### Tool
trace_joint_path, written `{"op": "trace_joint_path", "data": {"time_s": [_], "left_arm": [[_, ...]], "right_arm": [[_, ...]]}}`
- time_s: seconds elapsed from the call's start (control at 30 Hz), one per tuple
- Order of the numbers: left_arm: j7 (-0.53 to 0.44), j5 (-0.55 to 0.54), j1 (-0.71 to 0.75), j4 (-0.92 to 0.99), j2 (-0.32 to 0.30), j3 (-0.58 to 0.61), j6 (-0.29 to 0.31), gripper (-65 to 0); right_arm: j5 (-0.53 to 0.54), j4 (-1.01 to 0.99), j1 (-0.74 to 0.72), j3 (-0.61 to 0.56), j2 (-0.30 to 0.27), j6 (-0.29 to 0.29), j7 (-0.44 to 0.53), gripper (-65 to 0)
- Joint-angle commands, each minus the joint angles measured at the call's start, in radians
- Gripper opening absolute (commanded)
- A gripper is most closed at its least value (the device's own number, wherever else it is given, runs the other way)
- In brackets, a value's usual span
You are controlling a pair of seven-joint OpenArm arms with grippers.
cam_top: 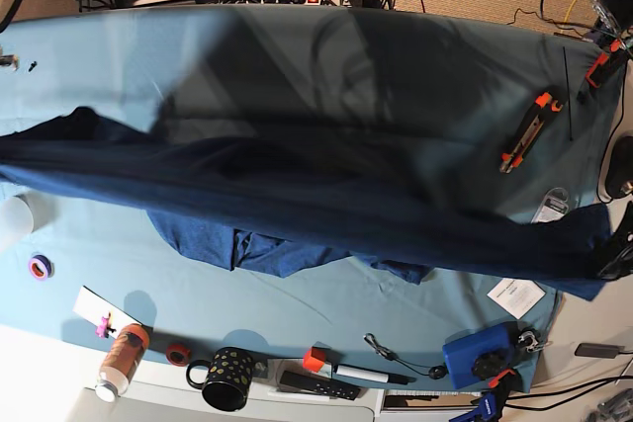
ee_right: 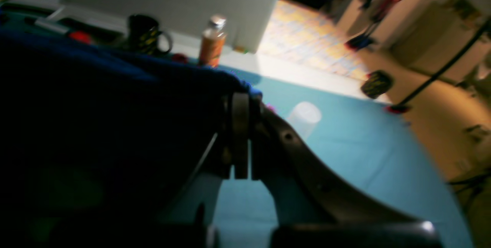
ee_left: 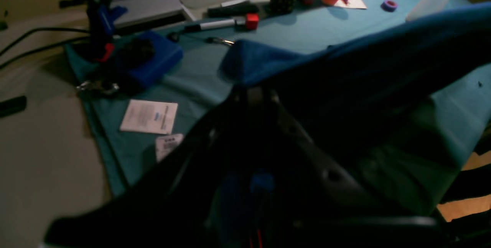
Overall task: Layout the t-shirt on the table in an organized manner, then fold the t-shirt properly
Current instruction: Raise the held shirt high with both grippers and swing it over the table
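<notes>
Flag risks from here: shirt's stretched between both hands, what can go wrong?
1. The t-shirt hangs taut over clutter: lowering it toward the near edge could knock the mug, bottle or plastic cup.
2. The left hand and right hand pinch only edges; fabric may slip.
3. The middle sags bunched, so it may land creased.

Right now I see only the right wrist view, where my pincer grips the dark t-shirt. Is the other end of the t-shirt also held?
Observer: Yes. The left pincer is shut on the t-shirt at the opposite side of the table.
Operator: Does the cloth hang free in between?
Observer: Not wholly. The top edge is stretched across, but the lower middle part appears to rest bunched on the table.
Operator: Is anything lying near that far end?
Observer: A white paper sheet lies on the table just beside it.
</notes>
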State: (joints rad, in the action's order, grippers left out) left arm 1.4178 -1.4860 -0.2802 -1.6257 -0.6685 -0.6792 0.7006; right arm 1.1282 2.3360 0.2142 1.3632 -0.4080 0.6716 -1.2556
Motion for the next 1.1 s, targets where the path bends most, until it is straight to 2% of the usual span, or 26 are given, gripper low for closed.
{"op": "trace_joint_path", "data": {"time_s": [0.0, 0.1, 0.27, 0.33, 0.47, 0.73, 0.9, 0.97, 1.07], "left_arm": [[-0.021, 0.003, -0.022, -0.013, -0.027, -0.011, -0.002, -65.0], [-0.073, 0.003, -0.032, -0.036, -0.027, -0.011, -0.002, -65.0], [-0.076, 0.003, -0.105, -0.155, -0.033, -0.011, -0.002, -65.0], [-0.077, 0.003, -0.137, -0.217, -0.043, -0.011, -0.002, -65.0], [-0.140, 0.009, -0.164, -0.324, -0.087, -0.011, -0.002, -65.0], [-0.276, 0.215, -0.168, -0.355, -0.154, -0.011, -0.002, -65.0], [-0.323, 0.312, -0.203, -0.355, -0.217, -0.011, -0.031, -65.0], [-0.325, 0.320, -0.204, -0.355, -0.257, -0.011, -0.031, -65.0], [-0.311, 0.320, -0.204, -0.350, -0.312, -0.011, -0.040, -65.0]], "right_arm": [[-0.036, 0.003, -0.013, 0.010, -0.037, -0.024, 0.034, -65.0], [-0.053, 0.002, -0.030, 0.010, -0.070, -0.034, 0.051, -65.0], [-0.057, 0.002, -0.032, 0.010, -0.126, -0.033, 0.061, -65.0], [-0.071, 0.002, -0.032, 0.010, -0.148, -0.033, 0.068, -65.0], [-0.130, 0.002, -0.031, 0.011, -0.196, -0.034, 0.098, -65.0], [-0.136, 0.002, -0.032, 0.010, -0.325, -0.041, 0.126, -65.0], [-0.214, -0.008, -0.032, 0.011, -0.411, -0.056, 0.142, -65.0], [-0.227, -0.026, -0.032, 0.011, -0.426, -0.083, 0.143, -65.0], [-0.229, -0.066, -0.032, 0.011, -0.425, -0.086, 0.142, -65.0]]}}
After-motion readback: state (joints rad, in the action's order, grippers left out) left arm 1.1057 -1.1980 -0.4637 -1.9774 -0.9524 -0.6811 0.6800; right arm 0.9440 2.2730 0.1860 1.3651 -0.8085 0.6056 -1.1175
